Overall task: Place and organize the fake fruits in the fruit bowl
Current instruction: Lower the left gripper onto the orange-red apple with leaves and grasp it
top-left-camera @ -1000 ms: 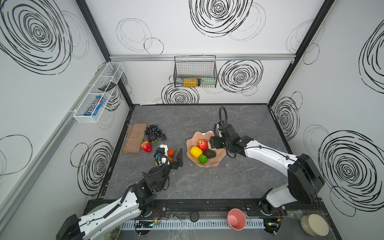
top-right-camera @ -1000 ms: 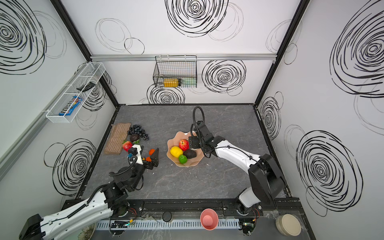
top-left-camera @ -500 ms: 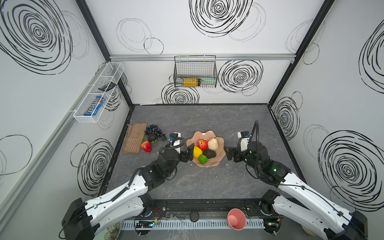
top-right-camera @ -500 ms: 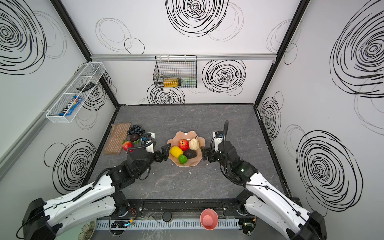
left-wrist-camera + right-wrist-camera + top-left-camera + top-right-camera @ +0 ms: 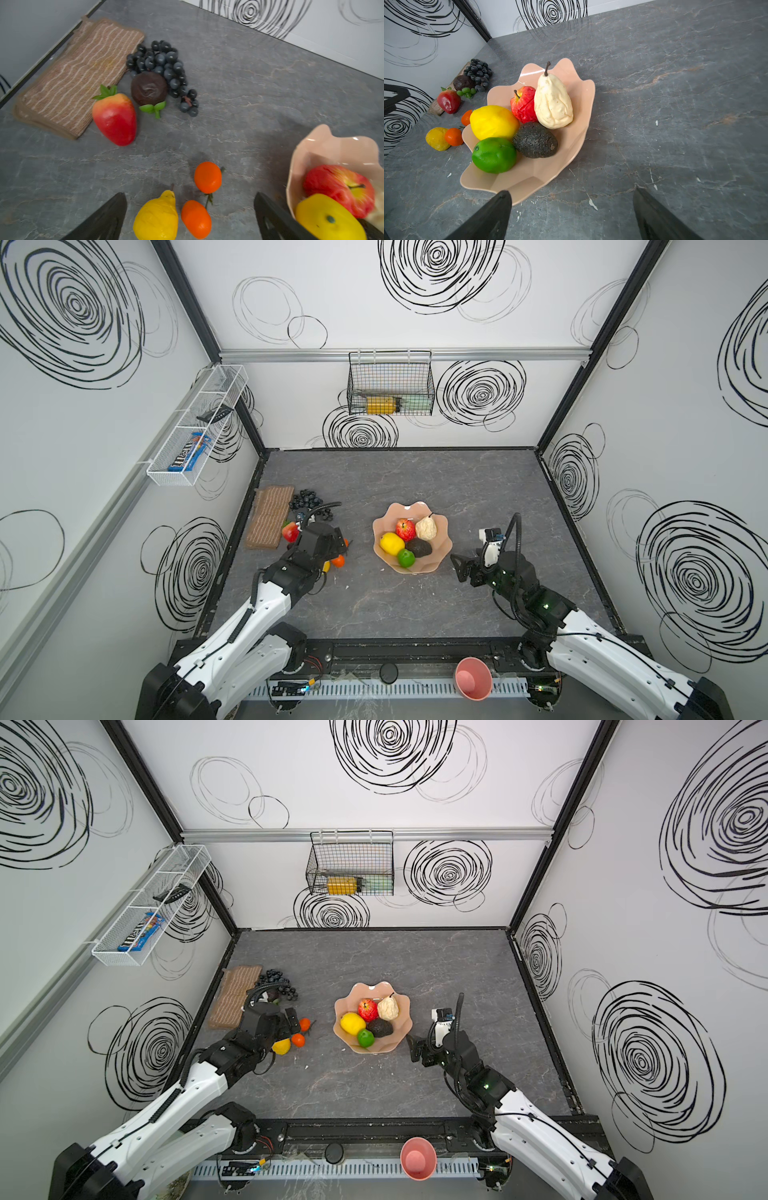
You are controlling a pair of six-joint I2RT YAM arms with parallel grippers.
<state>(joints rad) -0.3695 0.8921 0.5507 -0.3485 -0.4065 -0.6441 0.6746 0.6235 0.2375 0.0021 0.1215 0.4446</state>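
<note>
In both top views the bowl [image 5: 441, 549] sits mid-table. The table [image 5: 478, 489] is bare from the bowl's twelve round to three, and again at six toward the front rail [image 5: 415, 649]. The tight side is nine to ten, where the mat [image 5: 72, 72] lies along the left wall's foot. In the bowl are a lemon [image 5: 390, 542], apple [image 5: 406, 529], pear [image 5: 426, 527], avocado [image 5: 419, 548] and lime [image 5: 406, 558]. Loose at its nine, the strawberry [image 5: 115, 118], grapes [image 5: 164, 68] and a brown fruit [image 5: 149, 88] lie by the mat. Nearer the bowl are an orange [image 5: 207, 177], a second orange [image 5: 196, 219] and a small lemon [image 5: 156, 216]. My left gripper [image 5: 190, 195] hangs over these, spread wide and empty, with the small lemon and second orange between its fingers. My right gripper [image 5: 570, 191] hangs at the bowl's four, also spread wide and empty, one finger just beside the rim.
</note>
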